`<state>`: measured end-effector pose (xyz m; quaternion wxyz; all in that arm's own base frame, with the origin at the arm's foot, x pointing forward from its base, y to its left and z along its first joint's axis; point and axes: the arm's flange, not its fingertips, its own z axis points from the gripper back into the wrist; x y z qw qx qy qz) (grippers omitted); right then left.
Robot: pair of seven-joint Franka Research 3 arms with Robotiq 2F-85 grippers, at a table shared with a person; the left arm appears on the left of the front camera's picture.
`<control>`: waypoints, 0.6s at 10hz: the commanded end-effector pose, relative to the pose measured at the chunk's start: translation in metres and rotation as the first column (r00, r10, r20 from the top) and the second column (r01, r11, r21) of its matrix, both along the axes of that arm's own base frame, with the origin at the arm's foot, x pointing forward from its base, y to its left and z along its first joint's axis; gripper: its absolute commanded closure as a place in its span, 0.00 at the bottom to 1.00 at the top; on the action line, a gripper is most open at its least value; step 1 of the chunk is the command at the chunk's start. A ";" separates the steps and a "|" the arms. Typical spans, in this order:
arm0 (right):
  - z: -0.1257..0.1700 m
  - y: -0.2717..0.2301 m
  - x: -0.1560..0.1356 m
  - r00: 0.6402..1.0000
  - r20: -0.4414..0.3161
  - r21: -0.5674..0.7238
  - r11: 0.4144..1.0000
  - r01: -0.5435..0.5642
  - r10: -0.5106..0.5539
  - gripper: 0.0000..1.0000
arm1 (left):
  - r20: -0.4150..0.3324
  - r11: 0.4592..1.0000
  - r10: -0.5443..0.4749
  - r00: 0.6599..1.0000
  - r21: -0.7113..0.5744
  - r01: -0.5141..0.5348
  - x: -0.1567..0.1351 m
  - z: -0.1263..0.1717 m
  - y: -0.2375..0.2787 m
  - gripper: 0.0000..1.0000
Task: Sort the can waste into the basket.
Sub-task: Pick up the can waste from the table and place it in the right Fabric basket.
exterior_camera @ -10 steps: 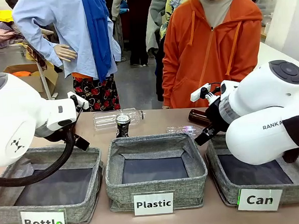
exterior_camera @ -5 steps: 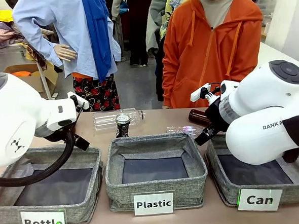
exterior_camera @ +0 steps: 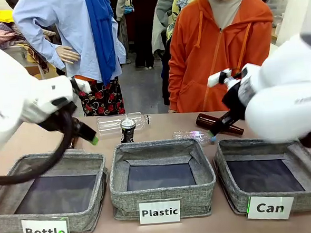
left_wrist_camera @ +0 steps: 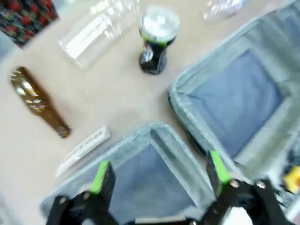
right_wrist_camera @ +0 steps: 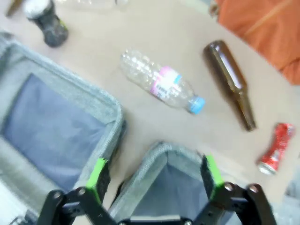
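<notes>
The right tool [right_wrist_camera: 154, 169] hangs wide and empty over the basket [exterior_camera: 303, 200], rising away from the table.

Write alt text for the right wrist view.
The open right gripper hangs above a grey bin. Beyond it on the table are a clear bottle, a brown bottle, a red can and a black can.

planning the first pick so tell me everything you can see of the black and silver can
The black-and-silver can is small and metallic: black body, yellow-green band, silver top. It stands upright on the table, just beyond the far rim of the Plastic bin, with a clear plastic bottle lying close behind. Its waist looks slightly pinched. Nothing grips it.
</notes>
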<state>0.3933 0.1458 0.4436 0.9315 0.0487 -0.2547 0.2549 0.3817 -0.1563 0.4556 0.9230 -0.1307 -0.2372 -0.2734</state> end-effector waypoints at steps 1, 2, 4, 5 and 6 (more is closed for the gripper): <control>0.060 -0.029 -0.023 0.987 -0.139 0.136 0.986 0.095 -0.076 0.00 | -0.059 0.996 0.017 0.998 -0.085 -0.022 -0.020 0.048 0.029 0.00; 0.077 -0.048 -0.041 0.981 -0.190 0.236 0.969 0.069 -0.023 0.00 | -0.128 0.989 -0.012 0.992 -0.150 -0.008 -0.033 0.064 0.049 0.00; 0.087 -0.116 -0.064 0.976 -0.218 0.426 0.901 0.081 0.015 0.00 | -0.253 0.932 -0.060 0.966 -0.360 -0.037 -0.032 0.064 0.115 0.00; 0.085 -0.161 -0.072 0.969 -0.246 0.539 0.830 0.144 -0.008 0.00 | -0.289 0.877 -0.034 0.957 -0.468 -0.110 -0.032 0.059 0.160 0.00; 0.078 -0.198 -0.078 0.964 -0.263 0.614 0.762 0.207 -0.049 0.00 | -0.304 0.814 0.010 0.953 -0.550 -0.183 -0.039 0.049 0.197 0.00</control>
